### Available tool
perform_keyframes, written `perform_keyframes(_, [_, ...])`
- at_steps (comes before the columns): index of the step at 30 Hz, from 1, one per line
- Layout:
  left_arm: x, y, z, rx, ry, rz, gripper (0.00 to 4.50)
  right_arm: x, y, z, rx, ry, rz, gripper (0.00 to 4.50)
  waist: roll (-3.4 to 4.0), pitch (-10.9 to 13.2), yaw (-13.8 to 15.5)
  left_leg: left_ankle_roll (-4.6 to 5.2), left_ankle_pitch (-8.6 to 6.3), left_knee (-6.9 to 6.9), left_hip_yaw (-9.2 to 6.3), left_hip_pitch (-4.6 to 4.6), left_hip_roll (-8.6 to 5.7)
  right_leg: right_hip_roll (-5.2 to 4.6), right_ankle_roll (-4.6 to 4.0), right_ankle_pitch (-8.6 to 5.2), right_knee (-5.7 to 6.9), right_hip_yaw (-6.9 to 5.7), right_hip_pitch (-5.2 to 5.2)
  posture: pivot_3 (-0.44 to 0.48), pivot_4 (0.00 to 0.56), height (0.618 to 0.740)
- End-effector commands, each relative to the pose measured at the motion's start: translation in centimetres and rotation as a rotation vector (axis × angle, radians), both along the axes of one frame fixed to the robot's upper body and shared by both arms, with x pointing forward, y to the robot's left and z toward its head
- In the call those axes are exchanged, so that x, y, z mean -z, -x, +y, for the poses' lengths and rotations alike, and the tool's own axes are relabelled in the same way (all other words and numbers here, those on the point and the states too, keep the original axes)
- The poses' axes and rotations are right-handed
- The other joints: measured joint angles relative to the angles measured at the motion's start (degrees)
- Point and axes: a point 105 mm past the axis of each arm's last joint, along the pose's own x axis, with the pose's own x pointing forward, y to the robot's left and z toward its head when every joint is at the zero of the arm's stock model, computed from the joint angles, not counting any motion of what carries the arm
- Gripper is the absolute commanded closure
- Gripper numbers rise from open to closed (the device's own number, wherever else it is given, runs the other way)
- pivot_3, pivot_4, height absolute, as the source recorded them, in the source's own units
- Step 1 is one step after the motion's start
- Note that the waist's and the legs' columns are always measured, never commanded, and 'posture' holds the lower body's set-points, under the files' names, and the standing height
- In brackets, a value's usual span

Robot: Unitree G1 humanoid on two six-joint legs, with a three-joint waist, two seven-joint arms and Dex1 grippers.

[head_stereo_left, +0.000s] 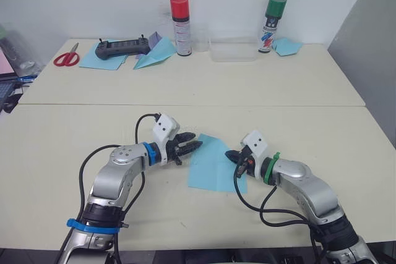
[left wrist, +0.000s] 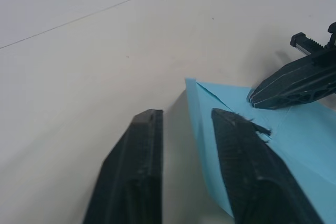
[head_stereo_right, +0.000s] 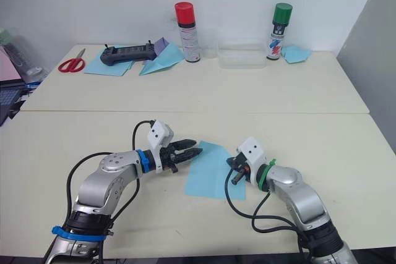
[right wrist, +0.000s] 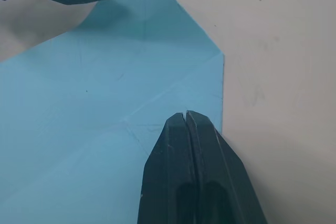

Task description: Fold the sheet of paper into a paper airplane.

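Note:
The light blue sheet of paper (head_stereo_left: 213,166) lies flat on the near table between my two grippers, with diagonal creases and one corner folded over. My left gripper (head_stereo_left: 193,146) is open at the sheet's left edge (left wrist: 195,129), which stands slightly raised; one finger (left wrist: 252,171) is over the paper and the other (left wrist: 134,171) over bare table. My right gripper (right wrist: 185,116) is shut, its tips resting on the paper near the right edge (head_stereo_left: 234,156).
On the far table stand a red-capped spray can (head_stereo_left: 180,26), a green-capped can (head_stereo_left: 271,24) and a clear container (head_stereo_left: 233,49). Red scissors (head_stereo_left: 66,58), a black controller (head_stereo_left: 122,46), a wider blue paper dart (head_stereo_left: 154,55) and a small blue paper lump (head_stereo_left: 287,46) lie there too.

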Motion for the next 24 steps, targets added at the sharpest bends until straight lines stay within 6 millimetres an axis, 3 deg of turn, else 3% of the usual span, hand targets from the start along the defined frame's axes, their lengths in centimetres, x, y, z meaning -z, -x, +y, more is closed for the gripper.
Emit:
perform_keyframes(1, [-1.0,0.4,-0.7,0.044,0.017,-0.045,3.84,2.2,1.0,0.2,-0.004,0.034,0.095,4.50,0.00,0.0,0.0,0.00,0.00,0.00,0.00,0.00,0.00,0.00,0.00,0.00,0.00,0.00,0.00,0.000,0.150,0.740])
perform_keyframes(3, [-1.0,0.4,-0.9,0.054,0.013,-0.043,4.47,2.3,1.1,0.3,-0.005,0.034,0.095,4.50,0.00,0.0,0.0,0.00,0.00,0.00,0.00,0.00,0.00,0.00,0.00,0.00,0.00,0.00,0.00,0.000,0.150,0.740])
perform_keyframes(13, [-1.9,0.6,-2.0,0.133,-0.014,-0.095,4.47,2.4,1.2,0.3,-0.006,0.037,0.099,4.50,0.00,0.0,0.0,0.00,0.00,0.00,0.00,-0.01,-0.01,0.00,0.00,0.00,0.00,0.00,0.00,0.000,0.150,0.740])
perform_keyframes(24, [-0.2,2.4,-3.2,0.319,-0.210,-0.193,4.47,2.3,1.1,0.5,-0.004,0.030,0.095,4.50,0.00,0.0,0.0,0.00,0.00,-0.01,0.01,0.00,0.00,0.00,-0.01,-0.01,-0.01,0.01,-0.01,0.000,0.150,0.740])
